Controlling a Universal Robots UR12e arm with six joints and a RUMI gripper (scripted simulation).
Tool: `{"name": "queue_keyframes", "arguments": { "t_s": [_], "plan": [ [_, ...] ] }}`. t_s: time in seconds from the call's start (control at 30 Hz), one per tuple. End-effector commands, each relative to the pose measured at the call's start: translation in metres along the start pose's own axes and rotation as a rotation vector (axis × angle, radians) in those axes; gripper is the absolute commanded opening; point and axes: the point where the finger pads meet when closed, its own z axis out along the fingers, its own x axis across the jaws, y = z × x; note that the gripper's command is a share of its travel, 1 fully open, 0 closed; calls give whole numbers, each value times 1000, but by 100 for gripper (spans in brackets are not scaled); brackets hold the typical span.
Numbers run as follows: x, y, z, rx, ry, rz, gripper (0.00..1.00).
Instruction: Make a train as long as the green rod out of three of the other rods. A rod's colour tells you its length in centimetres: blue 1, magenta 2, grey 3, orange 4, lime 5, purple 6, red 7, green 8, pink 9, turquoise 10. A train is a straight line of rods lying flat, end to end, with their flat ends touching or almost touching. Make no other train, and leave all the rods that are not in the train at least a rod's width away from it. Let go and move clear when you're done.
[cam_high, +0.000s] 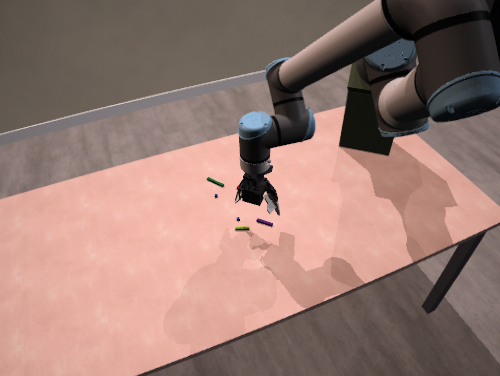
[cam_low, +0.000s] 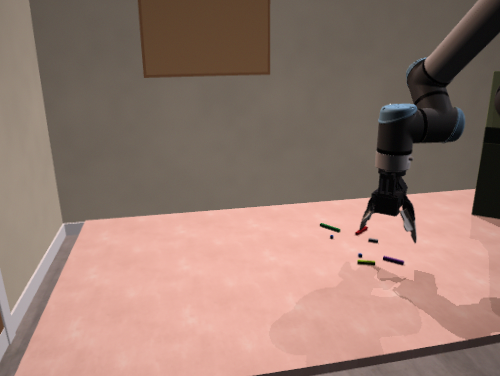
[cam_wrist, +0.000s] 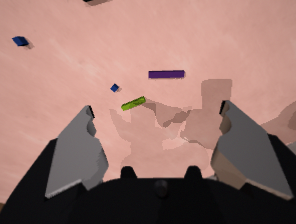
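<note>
My gripper (cam_high: 257, 207) (cam_low: 388, 235) (cam_wrist: 154, 104) is open and empty, high above the table. The green rod (cam_high: 215, 182) (cam_low: 330, 227) lies farthest back left. One blue rod (cam_high: 216, 196) (cam_low: 331, 237) (cam_wrist: 20, 41) lies near it; another blue rod (cam_high: 238, 219) (cam_low: 360, 255) (cam_wrist: 114, 88) lies just behind the lime rod (cam_high: 242, 228) (cam_low: 366, 262) (cam_wrist: 133, 103). The purple rod (cam_high: 265, 222) (cam_low: 393, 260) (cam_wrist: 166, 74) lies right of the lime one, apart and at an angle. The red rod (cam_low: 361, 230) shows by a fingertip. The grey rod (cam_low: 373, 241) is hidden in the top view.
The rods lie on the pink table (cam_high: 100, 250) (cam_low: 150, 300). The arm's dark base (cam_high: 367, 122) stands at the table's back right. The arm's shadow falls over the table in front of the lime and purple rods.
</note>
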Motion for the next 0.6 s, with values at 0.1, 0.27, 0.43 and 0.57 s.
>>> {"name": "queue_keyframes", "arguments": {
  "t_s": [0.1, 0.27, 0.43, 0.57],
  "plan": [
    [0, 0, 0, 0, 0, 0, 100],
    [0, 0, 0, 0, 0, 0, 100],
    [0, 0, 0, 0, 0, 0, 100],
    [0, 0, 0, 0, 0, 8, 100]
  ]
}}
